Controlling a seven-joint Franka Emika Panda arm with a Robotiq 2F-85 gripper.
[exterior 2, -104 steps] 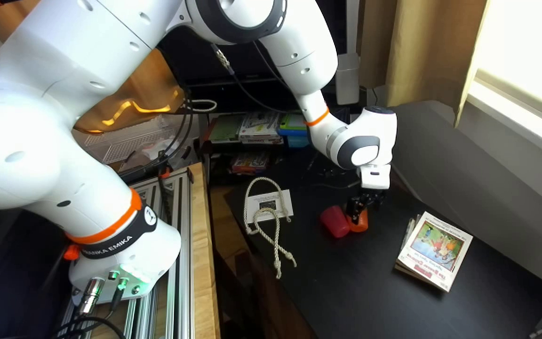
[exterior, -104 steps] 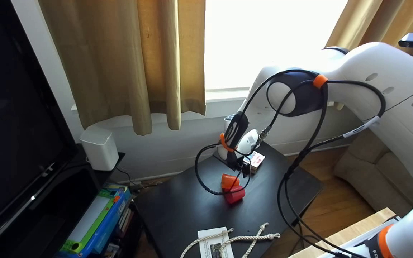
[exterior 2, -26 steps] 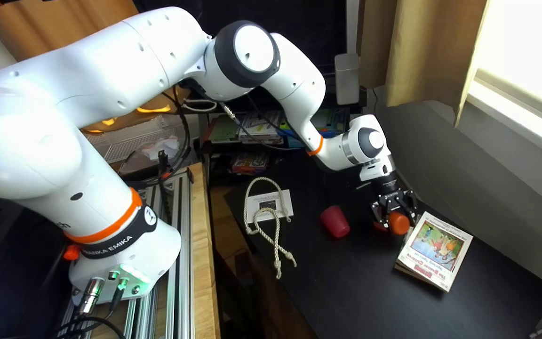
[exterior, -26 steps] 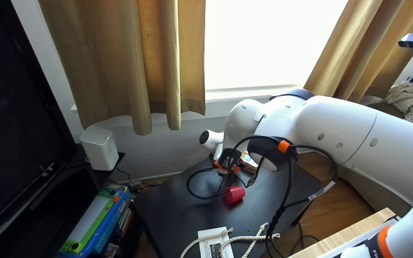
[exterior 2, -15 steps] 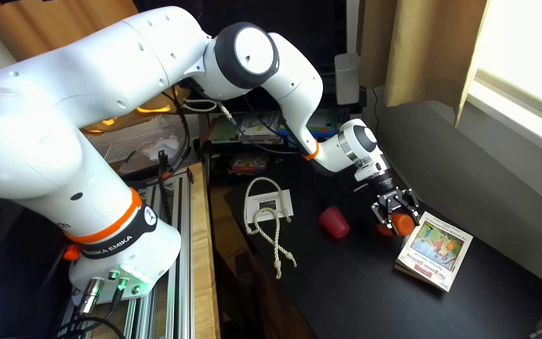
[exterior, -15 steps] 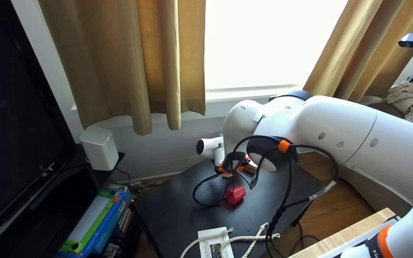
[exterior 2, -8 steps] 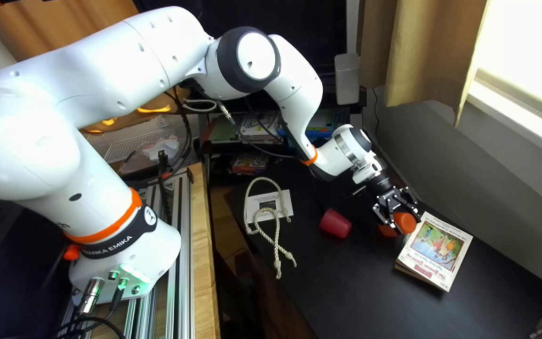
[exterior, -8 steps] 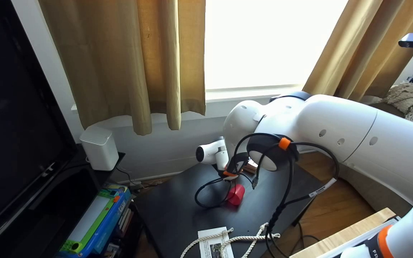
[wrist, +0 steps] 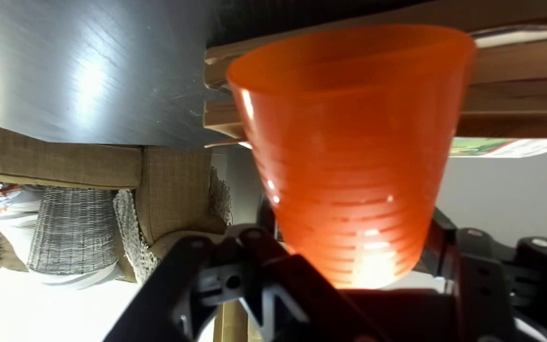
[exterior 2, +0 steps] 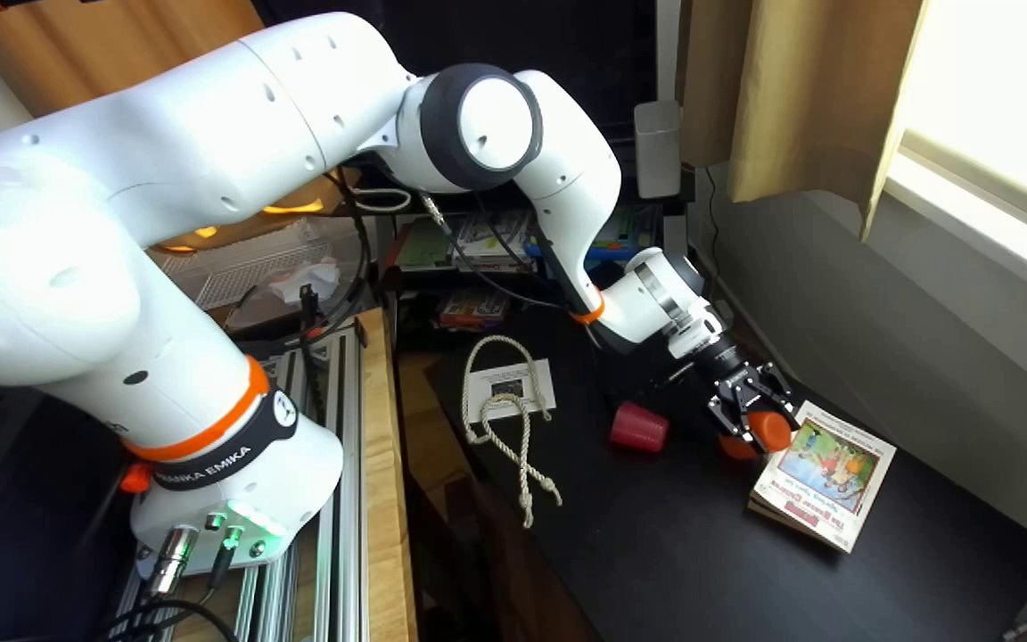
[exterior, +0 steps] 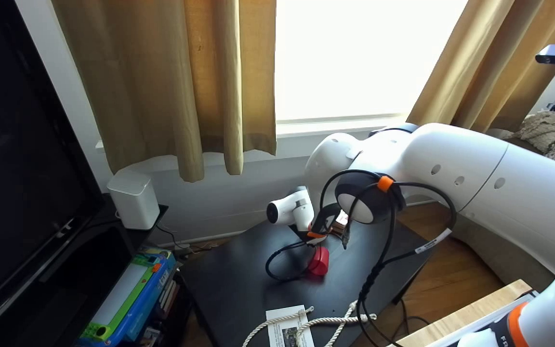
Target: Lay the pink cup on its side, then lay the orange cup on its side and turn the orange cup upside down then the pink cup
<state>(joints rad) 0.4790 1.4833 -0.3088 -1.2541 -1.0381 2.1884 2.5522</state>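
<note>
The orange cup (exterior 2: 774, 432) is between the fingers of my gripper (exterior 2: 770, 426) in an exterior view, close to the stack of books. In the wrist view the orange cup (wrist: 354, 142) fills the middle, its base near the fingers and its mouth toward the table surface. My gripper (wrist: 352, 228) has a finger against each side of the cup. The cup looks tilted, base up and mouth down. Whether its rim touches the table I cannot tell. The pink cup (exterior 2: 638, 427) lies on its side; it shows in both exterior views (exterior: 320, 261). The arm hides the orange cup there.
The stack of books (exterior 2: 821, 477) stands right beside the held cup on the black table (exterior 2: 674, 544). A card (exterior 2: 527, 383) with a looped rope (exterior 2: 522, 446) lies at another part of the table. A black cable loop (exterior: 277, 278) hangs from the arm near the pink cup.
Earlier the orange cup lay against the pink cup; the gripper has carried it beside the books and tilted it base up. The pink cup has turned a little on its side.
</note>
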